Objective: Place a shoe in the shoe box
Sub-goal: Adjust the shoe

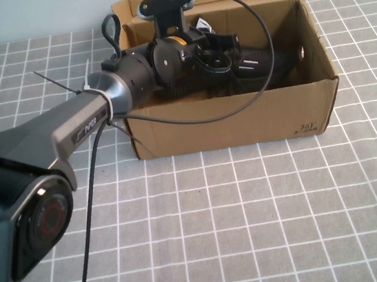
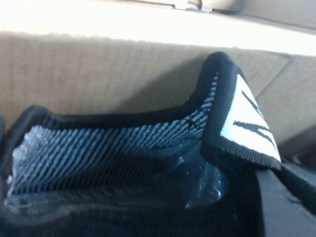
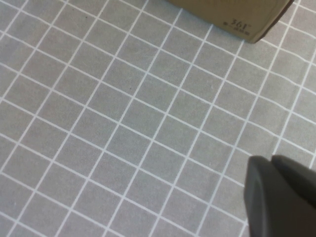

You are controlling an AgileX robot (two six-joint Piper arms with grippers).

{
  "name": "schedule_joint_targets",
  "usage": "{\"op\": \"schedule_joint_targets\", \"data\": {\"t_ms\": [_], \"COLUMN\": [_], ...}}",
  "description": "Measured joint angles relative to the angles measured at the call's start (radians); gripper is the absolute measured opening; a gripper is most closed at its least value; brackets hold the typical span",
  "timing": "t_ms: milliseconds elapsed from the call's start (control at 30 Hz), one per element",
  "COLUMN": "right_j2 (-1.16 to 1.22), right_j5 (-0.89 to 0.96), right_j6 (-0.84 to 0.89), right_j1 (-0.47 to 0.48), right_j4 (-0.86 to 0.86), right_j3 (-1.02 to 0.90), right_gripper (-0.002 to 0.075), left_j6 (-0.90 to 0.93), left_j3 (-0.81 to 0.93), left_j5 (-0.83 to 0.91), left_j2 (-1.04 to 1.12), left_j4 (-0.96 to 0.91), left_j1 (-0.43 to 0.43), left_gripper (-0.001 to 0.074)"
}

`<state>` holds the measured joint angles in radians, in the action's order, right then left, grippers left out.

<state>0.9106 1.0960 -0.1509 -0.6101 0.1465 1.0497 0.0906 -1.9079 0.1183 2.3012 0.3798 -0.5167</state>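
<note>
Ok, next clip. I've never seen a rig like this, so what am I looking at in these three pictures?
This is a robot with two arms, each ending in a grasping part, the end effector. The wide picture comes from a raised camera on the robot's side, looking down at a checked table. The other two come from cameras on the wrists.

On the table stands an open cardboard box. A black shoe lies inside it. The left arm reaches into the box, and the left end effector is shut right at the shoe. Its camera sees only the shoe's opening and tongue, so an actual grip cannot be confirmed.

The right end effector is shut and empty. It hangs over bare table near the box's printed corner, outside the wide picture.
</note>
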Motion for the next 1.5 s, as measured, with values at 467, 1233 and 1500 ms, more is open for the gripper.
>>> {"op": "schedule_joint_targets", "data": {"t_ms": [467,1233,1500], "right_j2": [0.0,0.0,0.0], "right_j5": [0.0,0.0,0.0], "right_j6": [0.0,0.0,0.0], "right_j1": [0.0,0.0,0.0], "right_j4": [0.0,0.0,-0.002], "right_j3": [0.0,-0.004,-0.004], "right_gripper": [-0.0016,-0.0016,-0.0016], "left_j6": [0.031,0.082,0.082], "left_j3": [0.0,0.0,0.0], "left_j5": [-0.002,0.301,0.466], "left_j2": [0.026,-0.234,-0.405], "left_j4": [-0.003,-0.088,-0.194], "left_j1": [-0.004,0.01,0.01], "left_gripper": [0.0086,0.0379,0.0053]}}
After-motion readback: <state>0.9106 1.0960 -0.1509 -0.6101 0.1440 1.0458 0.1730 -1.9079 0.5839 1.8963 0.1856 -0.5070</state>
